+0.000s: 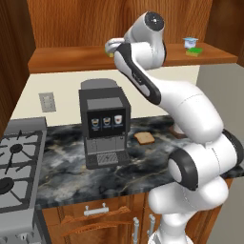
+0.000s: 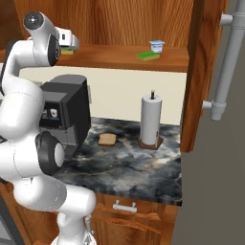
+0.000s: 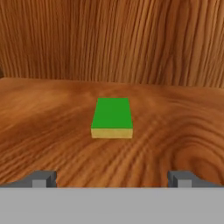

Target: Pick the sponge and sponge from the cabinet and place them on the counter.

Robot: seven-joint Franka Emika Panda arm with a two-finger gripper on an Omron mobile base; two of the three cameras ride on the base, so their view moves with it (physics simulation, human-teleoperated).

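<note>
Two sponges lie on the cabinet shelf (image 2: 115,56), well apart. One sponge (image 3: 112,118) lies flat in the hand view, green face up with its yellow layer toward the camera, centred ahead of the gripper (image 3: 112,179) and not touched by it. The gripper is spread wide and holds nothing; its two fingertips (image 3: 41,178) stand far to either side at the bottom of that view, with bare shelf wood between them and the sponge. In the right base view this same sponge peeps out just past the hand at the shelf's left end. The second sponge (image 2: 148,56) lies further right along the shelf, just beside one small white-and-blue cup (image 2: 156,46); from the left base view the pair sits near the shelf's right end, second sponge (image 1: 194,51) in front of the cup (image 1: 190,42).

Below, on the dark marbled worktop (image 2: 129,167), there are one black coffee machine (image 1: 104,123), one bread slice (image 2: 107,139) lying flat and one upright paper-towel roll (image 2: 150,119) on a brown base. The machine stands directly beneath the raised arm. One stove (image 1: 16,167) adjoins the worktop on the left. An open cabinet door (image 2: 203,72) with a long silver bar handle (image 2: 229,57) stands at the right, beyond the second sponge.
</note>
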